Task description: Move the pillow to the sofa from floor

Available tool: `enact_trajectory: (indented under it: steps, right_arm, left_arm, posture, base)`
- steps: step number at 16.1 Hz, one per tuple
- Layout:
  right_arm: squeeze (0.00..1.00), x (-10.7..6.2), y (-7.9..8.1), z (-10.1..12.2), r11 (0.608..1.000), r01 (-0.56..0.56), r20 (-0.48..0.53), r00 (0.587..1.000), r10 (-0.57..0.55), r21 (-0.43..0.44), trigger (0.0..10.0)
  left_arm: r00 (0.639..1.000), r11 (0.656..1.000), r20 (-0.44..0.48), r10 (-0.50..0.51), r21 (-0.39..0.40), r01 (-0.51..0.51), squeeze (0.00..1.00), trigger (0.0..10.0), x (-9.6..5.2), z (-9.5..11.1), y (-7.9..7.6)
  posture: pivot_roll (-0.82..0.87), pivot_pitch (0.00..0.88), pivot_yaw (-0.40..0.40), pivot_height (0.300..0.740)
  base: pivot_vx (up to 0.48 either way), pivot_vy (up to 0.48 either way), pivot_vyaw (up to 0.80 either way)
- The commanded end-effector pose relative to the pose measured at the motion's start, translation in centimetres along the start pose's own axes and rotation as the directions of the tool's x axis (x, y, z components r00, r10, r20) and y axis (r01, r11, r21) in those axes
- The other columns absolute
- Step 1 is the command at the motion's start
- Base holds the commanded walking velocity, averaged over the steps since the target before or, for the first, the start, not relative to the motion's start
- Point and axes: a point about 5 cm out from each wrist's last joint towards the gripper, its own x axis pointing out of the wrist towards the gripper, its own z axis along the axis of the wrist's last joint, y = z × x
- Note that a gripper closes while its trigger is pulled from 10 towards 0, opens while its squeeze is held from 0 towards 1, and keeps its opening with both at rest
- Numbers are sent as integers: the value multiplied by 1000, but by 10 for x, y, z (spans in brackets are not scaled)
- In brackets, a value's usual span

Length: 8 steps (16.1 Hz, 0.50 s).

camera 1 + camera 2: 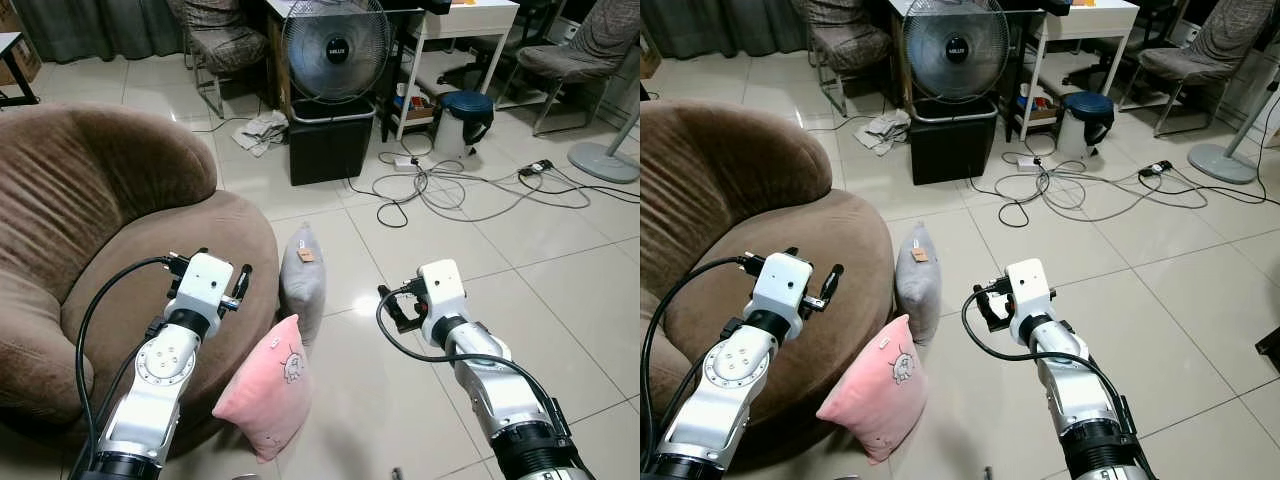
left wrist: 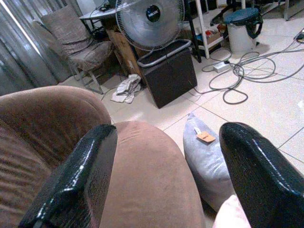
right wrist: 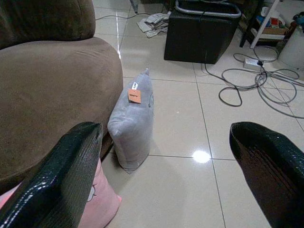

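Note:
A pink pillow [image 1: 265, 390] with a small cartoon print stands on the tiled floor, leaning against the front of the brown round sofa [image 1: 100, 230]. Just behind it a grey pillow [image 1: 302, 285] with an orange tag stands upright on the floor against the sofa's edge. My left gripper [image 2: 166, 175] is open and empty, held over the sofa seat to the left of both pillows. My right gripper [image 3: 164, 171] is open and empty above the floor to the right of the pillows, facing the grey pillow [image 3: 133, 121].
A black box [image 1: 330, 140] with a fan [image 1: 335, 45] on it stands beyond the pillows. Tangled cables [image 1: 450, 185] and a blue-lidded bin [image 1: 465, 120] lie to the far right. Chairs, a white table and a fan base [image 1: 605, 160] line the back.

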Motion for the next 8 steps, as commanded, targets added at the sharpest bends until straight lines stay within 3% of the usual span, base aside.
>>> enact_trajectory:
  steps: [1,5,8]
  right_arm:
    - [0,2,-1,4,1000,2,16,1000,-2,1,10000]
    - [0,1,-1,4,1000,2,15,1000,-2,2,10000]
    - [0,1,-1,3,1000,3,15,1000,-3,2,10000]
  left_arm:
    - [1000,1000,-12,3,-1,-3,0,10000,1,-2,1]
    - [1000,1000,-12,2,0,-2,0,10000,1,-2,1]
    - [1000,1000,-12,1,0,-1,0,10000,1,-2,1]
  posture:
    - [103,0,-20,740]
    - [103,0,-20,736]
    - [103,0,-20,707]
  base:
    - [0,0,0]
    - [0,0,0]
    - [0,0,0]
